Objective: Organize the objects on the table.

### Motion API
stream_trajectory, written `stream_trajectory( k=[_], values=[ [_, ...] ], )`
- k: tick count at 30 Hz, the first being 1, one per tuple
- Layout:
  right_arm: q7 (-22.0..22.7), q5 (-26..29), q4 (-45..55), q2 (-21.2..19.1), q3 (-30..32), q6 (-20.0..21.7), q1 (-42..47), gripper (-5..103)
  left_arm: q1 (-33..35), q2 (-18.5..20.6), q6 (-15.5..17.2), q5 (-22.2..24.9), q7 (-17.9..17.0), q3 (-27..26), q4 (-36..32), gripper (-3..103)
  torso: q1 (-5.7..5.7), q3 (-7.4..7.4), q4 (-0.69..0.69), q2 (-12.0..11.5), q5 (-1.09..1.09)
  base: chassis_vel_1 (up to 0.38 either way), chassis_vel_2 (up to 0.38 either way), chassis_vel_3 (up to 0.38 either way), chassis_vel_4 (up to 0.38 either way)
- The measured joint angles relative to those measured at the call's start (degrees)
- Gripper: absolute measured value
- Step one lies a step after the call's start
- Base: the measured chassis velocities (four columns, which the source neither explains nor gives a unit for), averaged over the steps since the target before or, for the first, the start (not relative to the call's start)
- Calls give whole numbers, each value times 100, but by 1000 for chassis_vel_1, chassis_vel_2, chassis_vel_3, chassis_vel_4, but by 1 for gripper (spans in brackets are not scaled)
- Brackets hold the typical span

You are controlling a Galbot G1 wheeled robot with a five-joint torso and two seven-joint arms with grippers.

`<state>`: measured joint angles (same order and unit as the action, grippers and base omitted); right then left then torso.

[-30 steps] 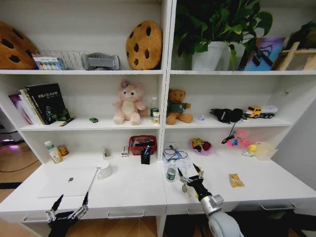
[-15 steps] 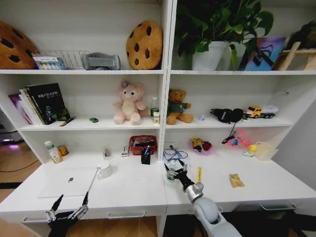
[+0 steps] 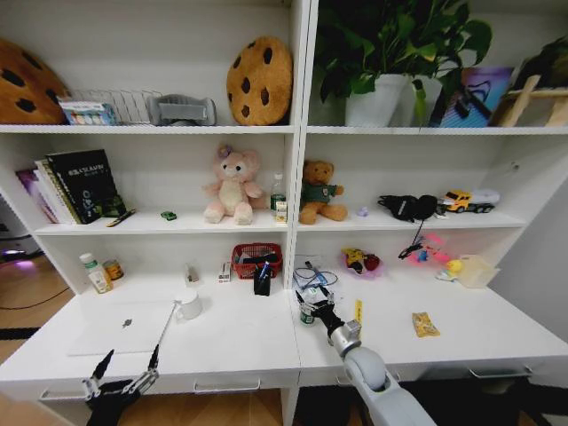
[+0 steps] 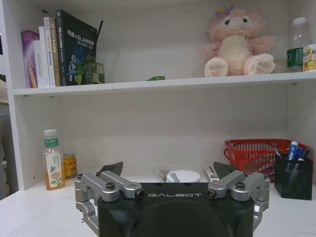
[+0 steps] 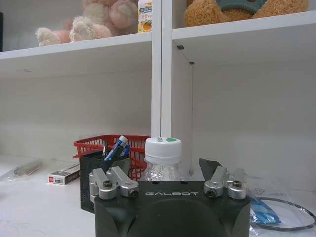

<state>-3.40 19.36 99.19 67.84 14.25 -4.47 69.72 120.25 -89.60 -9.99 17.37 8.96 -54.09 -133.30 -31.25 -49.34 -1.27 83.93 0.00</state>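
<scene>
White desk under white shelving, and my right gripper [image 3: 312,304] is out over it, fingers spread wide with a small clear water bottle [image 5: 163,159] standing upright between them, its white cap [image 5: 163,147] with a green dot dead centre in my right wrist view. I read that as lining up a grasp: jaws open on either side, no contact that I can make out, bottle on the table [image 3: 240,342]. Just beyond the gripper sit the black pen holder [image 5: 102,170] with a blue pen [image 5: 116,147] poking out, and the red basket [image 5: 97,144] behind it; to one side lies a coiled cable [image 5: 291,217] in clear wrapping. Further away on my left, the silver laptop [image 3: 124,327] lies flat and closed beside the white mug [image 3: 187,304], handy for tidying later, I'd guess. My left gripper [image 3: 124,370] hangs parked off the desk's front edge, fingers apart, holding nothing. Hard to make out: the bottle's lower half is hidden behind my own gripper body, so I can't tell how close the fingertips sit to it. The yellow packet [image 3: 423,324] on my right is too small to identify, and the laptop's near edge blends into the tabletop.
</scene>
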Motion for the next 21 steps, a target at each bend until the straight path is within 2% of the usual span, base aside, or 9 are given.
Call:
stream_trajectory(
  k=[2,3,5,6,8,9,11,13,21],
  values=[
    [-5,6,77,-19,12,0,40,69,0,0,0,0,0,0,0,100,0,0,0,0,0,0,0,0,0],
    [-5,6,77,-19,12,0,40,69,0,0,0,0,0,0,0,100,0,0,0,0,0,0,0,0,0],
    [-7,15,183,-22,54,12,142,58,0,0,0,0,0,0,0,100,0,0,0,0,0,0,0,0,0],
    [-7,15,183,-22,54,12,142,58,0,0,0,0,0,0,0,100,0,0,0,0,0,0,0,0,0],
    [-15,38,300,-24,135,29,273,47,0,0,0,0,0,0,0,100,0,0,0,0,0,0,0,0,0],
    [-15,38,300,-24,135,29,273,47,0,0,0,0,0,0,0,100,0,0,0,0,0,0,0,0,0],
    [-39,63,362,-12,209,35,384,37,0,0,0,0,0,0,0,100,0,0,0,1,-1,0,0,0,0],
    [-52,64,377,0,233,34,422,32,0,0,0,0,0,0,0,100,0,0,0,1,0,0,0,0,0],
    [-66,202,868,-62,473,105,815,31,0,0,0,0,1,0,0,100,0,0,2,1,2,0,0,0,0]
  ],
)
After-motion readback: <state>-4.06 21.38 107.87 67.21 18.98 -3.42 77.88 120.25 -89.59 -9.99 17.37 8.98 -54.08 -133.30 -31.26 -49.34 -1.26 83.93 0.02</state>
